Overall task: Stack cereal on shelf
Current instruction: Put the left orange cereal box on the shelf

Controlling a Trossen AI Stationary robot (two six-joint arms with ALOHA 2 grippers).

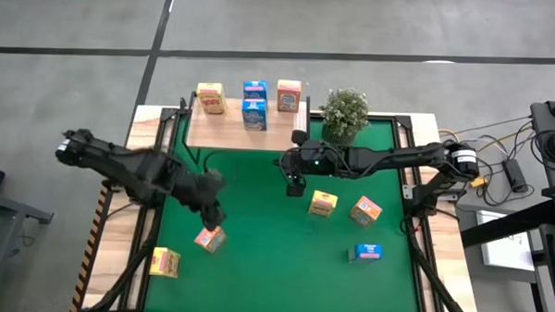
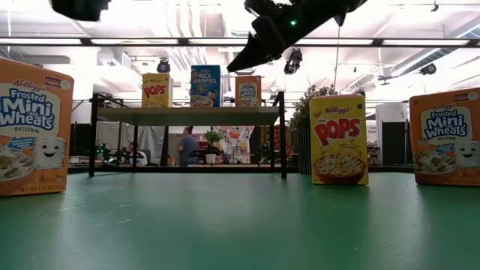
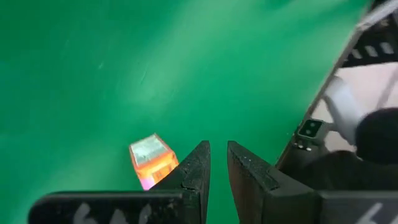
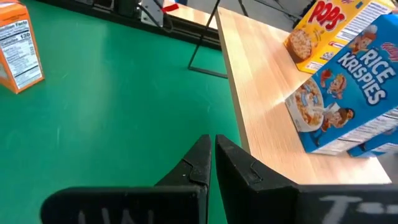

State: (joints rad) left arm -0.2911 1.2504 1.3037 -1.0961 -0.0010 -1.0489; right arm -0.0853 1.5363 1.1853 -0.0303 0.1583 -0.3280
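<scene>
Up top, shelf (image 2: 187, 115): Pops, Rice Krispies boxes.

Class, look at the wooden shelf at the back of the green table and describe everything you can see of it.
The shelf is a low, flat rectangular board of pale, light-grained wood, carried level on thin black metal legs at the far edge of the green table mat. On top stand a yellow Pops box, blue Rice Krispies boxes one behind the other in the middle, and an orange-red box. The space beneath is open. A small potted plant stands just beside its right end. Neither claw touches it.
</scene>
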